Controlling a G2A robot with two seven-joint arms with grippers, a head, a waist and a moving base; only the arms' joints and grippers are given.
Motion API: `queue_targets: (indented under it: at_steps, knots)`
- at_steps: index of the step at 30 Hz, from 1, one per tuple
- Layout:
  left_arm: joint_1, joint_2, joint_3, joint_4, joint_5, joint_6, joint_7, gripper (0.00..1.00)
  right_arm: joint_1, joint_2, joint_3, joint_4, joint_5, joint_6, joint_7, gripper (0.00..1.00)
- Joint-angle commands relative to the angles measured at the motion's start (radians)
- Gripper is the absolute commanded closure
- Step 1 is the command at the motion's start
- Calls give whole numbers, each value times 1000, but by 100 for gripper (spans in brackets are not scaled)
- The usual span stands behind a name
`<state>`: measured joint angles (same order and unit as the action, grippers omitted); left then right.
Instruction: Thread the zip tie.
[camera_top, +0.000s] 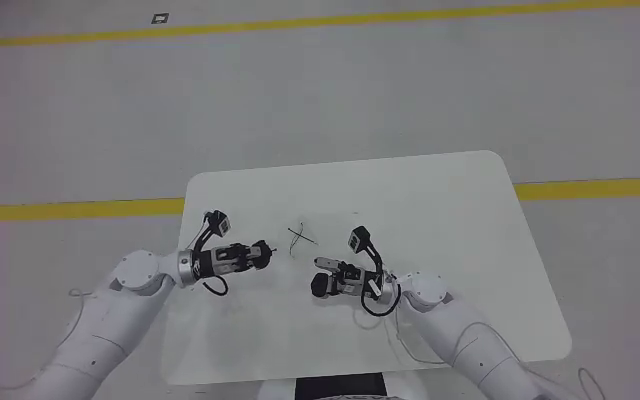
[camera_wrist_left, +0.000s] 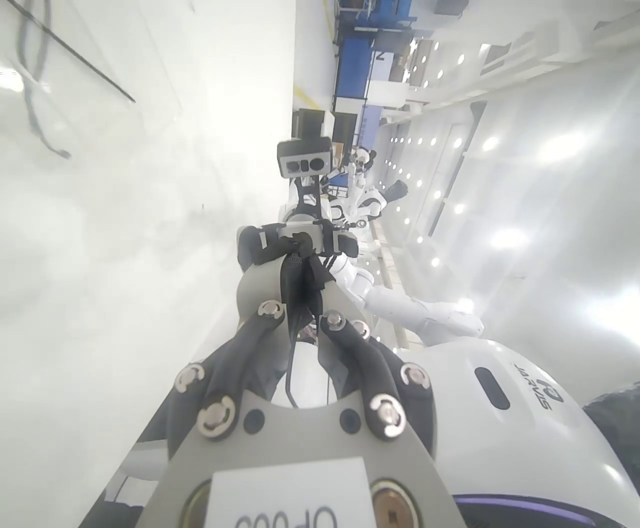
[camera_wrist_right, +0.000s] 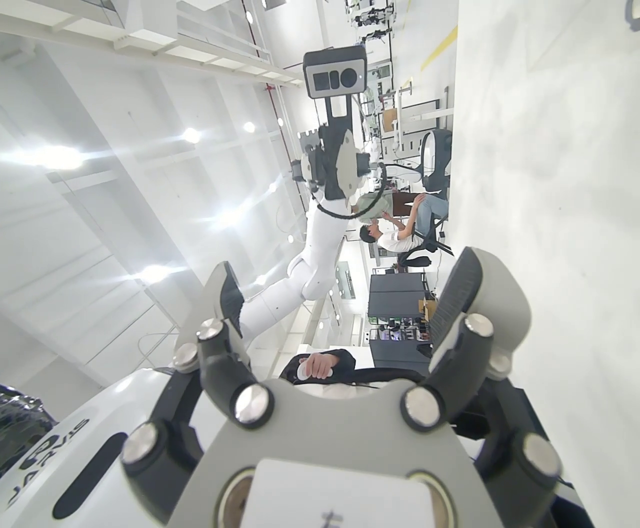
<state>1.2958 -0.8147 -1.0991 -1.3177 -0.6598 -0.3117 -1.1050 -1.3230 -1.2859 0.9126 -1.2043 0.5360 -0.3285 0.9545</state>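
Black tie (camera_top: 301, 237): crossed over itself on the surface (camera_top: 450, 220), mid-frame.
Left hand (camera_top: 268, 248): pinched shut; tie just right, likely nearer.
Right hand (camera_top: 318, 274): wide; tie up-left.

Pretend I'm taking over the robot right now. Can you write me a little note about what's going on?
Left gripper: shut, and a thin black zip tie is pinched in it. It sits low over the table, close beside another zip tie.
Right gripper: open and empty, on that other zip tie's far side.
Other zip tie: lying loose on the white table between the two grippers, with neither one touching it.
Done: the left gripper has a zip tie in its grip.
Left: thread the held zip tie's tail through its head.
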Motion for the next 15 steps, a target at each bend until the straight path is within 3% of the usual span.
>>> queue_targets:
  at_steps: [1,9,11,15]
  knots:
    - [6,9,-34,5,14,-13,-3,100,0,0,0,0,0,0,0,0]
    - [57,32,-148,-5,16,-28,-10,100,0,0,0,0,0,0,0,0]
    - [57,32,-148,-5,16,-28,-10,100,2,0,-1,-8,-11,1,-9,0]
    - [57,32,-148,-5,16,-28,-10,100,58,3,-14,-78,-145,45,-15,0]
